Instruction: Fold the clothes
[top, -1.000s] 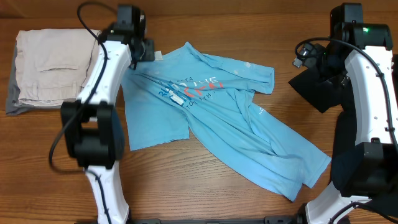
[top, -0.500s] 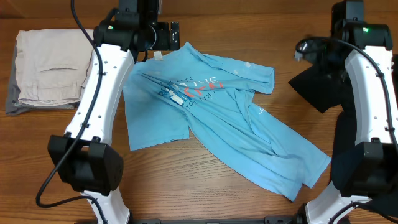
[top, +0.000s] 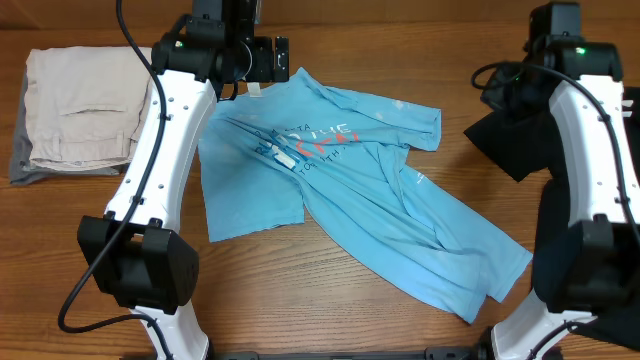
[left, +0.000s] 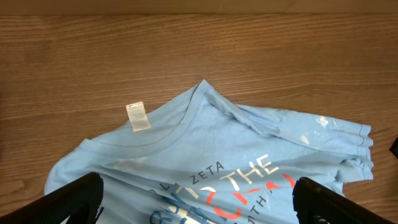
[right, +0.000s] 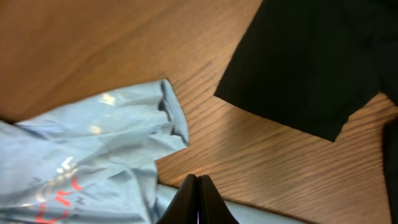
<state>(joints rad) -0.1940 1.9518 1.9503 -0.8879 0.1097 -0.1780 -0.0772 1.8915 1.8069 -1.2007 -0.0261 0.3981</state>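
The clothes are a light blue T-shirt (top: 340, 190) that lies rumpled and spread across the middle of the table, with lettering on the chest (left: 249, 177) and a white neck tag (left: 138, 116). My left gripper (top: 266, 60) hovers over the collar at the back, open. Its two dark fingers (left: 71, 202) stand wide apart at the bottom corners of the left wrist view, with nothing between them. My right gripper (right: 198, 190) is shut, its fingertips pressed together on nothing, above the bare wood by the shirt's right sleeve (right: 168, 118).
A folded beige garment (top: 80, 110) sits on a grey one at the back left. A black cloth (top: 505, 140) lies at the back right, under the right arm, and shows in the right wrist view as black cloth (right: 311, 62). Both arm bases stand at the front edge.
My left arm has swung from over the shirt's shoulder to the back by the collar, and its gripper has opened. The right gripper has shut. The shirt has not moved.
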